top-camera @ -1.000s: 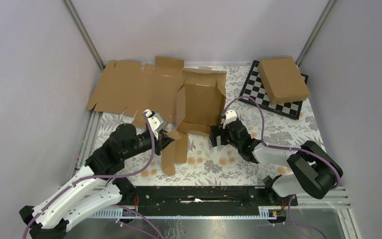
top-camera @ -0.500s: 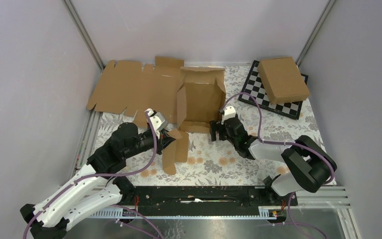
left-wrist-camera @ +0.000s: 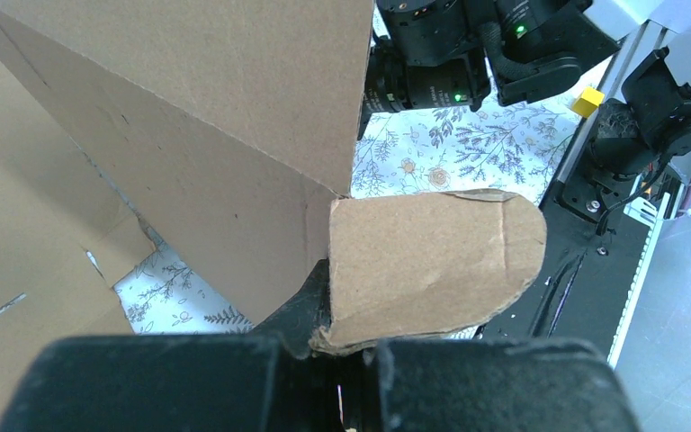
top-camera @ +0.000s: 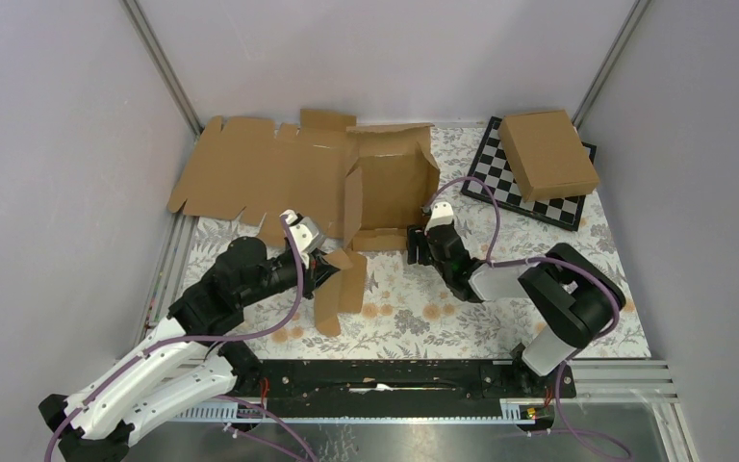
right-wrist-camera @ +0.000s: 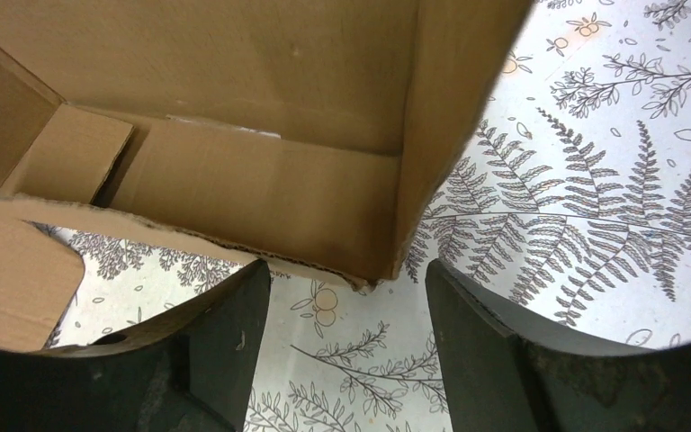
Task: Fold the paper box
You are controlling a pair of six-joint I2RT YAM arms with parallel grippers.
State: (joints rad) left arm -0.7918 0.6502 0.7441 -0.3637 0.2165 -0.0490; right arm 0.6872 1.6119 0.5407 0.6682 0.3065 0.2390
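The table [top-camera: 500, 318], covered in a floral cloth, fills the floor of the grey-walled cell. The biggest thing on it is a wide flat cardboard sheet [top-camera: 250, 173] with notched edges, lying at about 10 o'clock from the table's middle and reaching to the back wall. Next in size is the paper box [top-camera: 390, 188], half formed, sitting just past the middle toward 12 o'clock, its left edge overlapping the sheet. Its base is flat on the cloth, its side walls are raised, and a long flap trails from its near left corner toward 7 o'clock. At 2 o'clock a chessboard [top-camera: 489, 173] lies in the back right corner, and a closed brown box [top-camera: 548, 154] rests on it, covering most of the squares. The left arm [top-camera: 154, 371] stretches from 7 o'clock toward the middle, and the right arm [top-camera: 568, 308] bends in from 4 o'clock. The left gripper [top-camera: 332, 262] sits at 7 o'clock of the paper box, jaws pinched tight on a rounded tab of the trailing flap, as the left wrist view shows close up. The right gripper [top-camera: 421, 245] sits at 5 o'clock of the paper box. Its fingers [right-wrist-camera: 225, 342] stand apart with the box's near right corner in the gap between them, neither finger pressing the cardboard.
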